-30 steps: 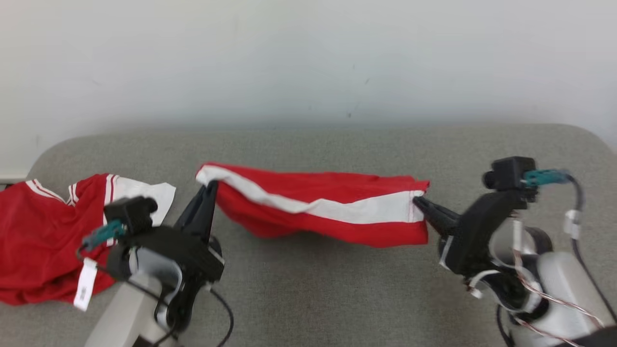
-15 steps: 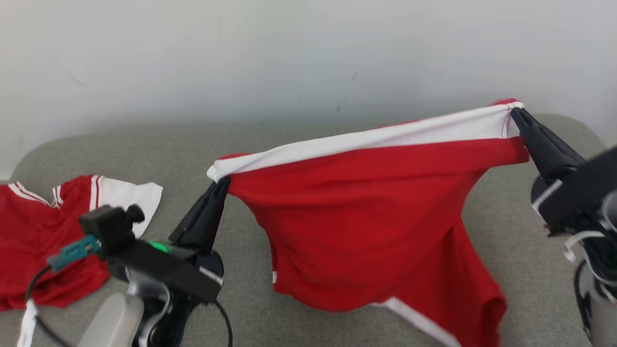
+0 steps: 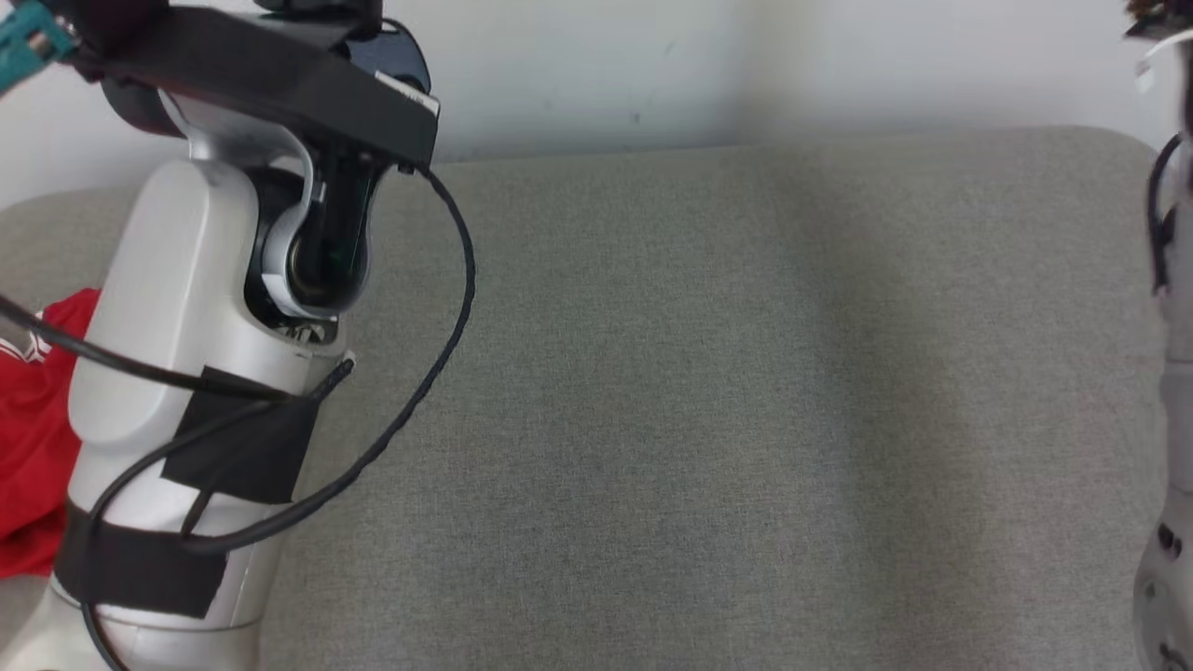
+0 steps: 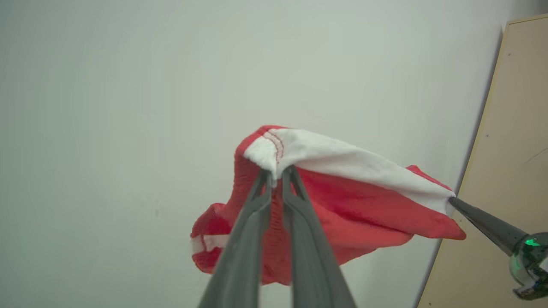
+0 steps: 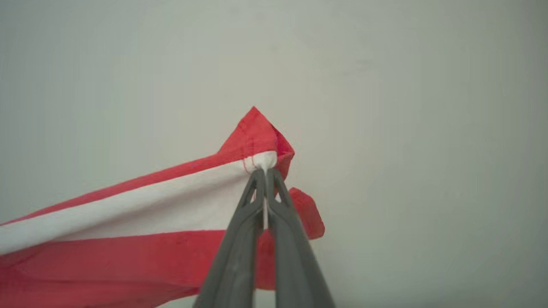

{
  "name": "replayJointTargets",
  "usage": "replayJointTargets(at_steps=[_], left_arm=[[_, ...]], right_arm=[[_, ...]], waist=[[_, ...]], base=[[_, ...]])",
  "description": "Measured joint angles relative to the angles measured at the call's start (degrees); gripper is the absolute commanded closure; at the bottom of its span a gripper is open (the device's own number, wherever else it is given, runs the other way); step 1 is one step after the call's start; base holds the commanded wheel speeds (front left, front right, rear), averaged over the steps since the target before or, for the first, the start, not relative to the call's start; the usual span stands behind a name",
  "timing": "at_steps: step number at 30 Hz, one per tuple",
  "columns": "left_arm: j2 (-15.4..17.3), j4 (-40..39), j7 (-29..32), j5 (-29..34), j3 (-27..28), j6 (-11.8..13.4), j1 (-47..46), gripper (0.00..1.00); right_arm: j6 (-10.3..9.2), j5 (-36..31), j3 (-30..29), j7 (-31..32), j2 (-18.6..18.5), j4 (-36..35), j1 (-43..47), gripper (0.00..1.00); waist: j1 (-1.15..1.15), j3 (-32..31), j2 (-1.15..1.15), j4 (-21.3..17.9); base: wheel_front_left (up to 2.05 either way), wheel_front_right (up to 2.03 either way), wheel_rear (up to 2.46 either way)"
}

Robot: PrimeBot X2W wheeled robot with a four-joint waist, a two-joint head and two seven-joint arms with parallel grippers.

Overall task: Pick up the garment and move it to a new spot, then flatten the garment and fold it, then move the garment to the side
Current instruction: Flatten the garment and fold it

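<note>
The garment [image 4: 351, 201], red with a broad white band, hangs in the air in front of a pale wall, stretched between both grippers. In the left wrist view my left gripper [image 4: 276, 171] is shut on one white-banded corner, and the right gripper [image 4: 454, 202] pinches the far corner at the right. Seen from the right wrist, my right gripper [image 5: 265, 171] is shut on the garment [image 5: 128, 214] where the white band meets the red hem. In the head view my left forearm [image 3: 186, 373] rises at the left and the right arm [image 3: 1170, 373] runs up the right edge.
A grey padded table [image 3: 699, 419] spreads below the arms, with a pale wall behind it. A second red cloth [image 3: 28, 447] lies at the table's left edge behind my left forearm. A tan board [image 4: 505, 149] stands at the right in the left wrist view.
Both arms have gone up, lifting the garment off the table and out of the top of the head view. The grips on its two corners have held.
</note>
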Motion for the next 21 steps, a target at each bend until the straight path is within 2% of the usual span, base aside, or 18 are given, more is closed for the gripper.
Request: replayJointTargets(at_steps=[5, 10, 17, 21], left_arm=[[1.89, 5.13, -0.09, 0.56, -3.24, -1.54, 8.44, 1.00], [3.85, 11.15, -0.64, 2.15, -6.66, -3.36, 18.61, 1.00], [3.89, 16.05, -2.82, 2.60, -8.02, -4.41, 21.21, 1.00], [3.31, 19.90, -4.97, 2.64, -7.99, -5.35, 20.35, 1.00]], right_arm=[[2.68, -0.51, 4.48, 1.64, 0.34, 1.94, 11.16, 1.00], [3.21, -0.16, 6.77, 2.63, 2.97, 3.57, 23.26, 1.00], [4.34, -0.15, 8.00, 1.93, 3.63, 4.15, 25.75, 1.00], [5.80, -0.15, 7.23, 1.11, 1.86, 5.44, 26.78, 1.00]], waist=[[0.01, 1.35, 0.01, -0.59], [0.01, 3.31, 0.01, -1.66], [0.00, 6.20, 0.01, -3.54], [0.01, 7.46, 0.01, -4.82]], base=[[0.00, 0.00, 0.00], [0.00, 0.00, 0.00], [0.00, 0.00, 0.00], [0.00, 0.00, 0.00]])
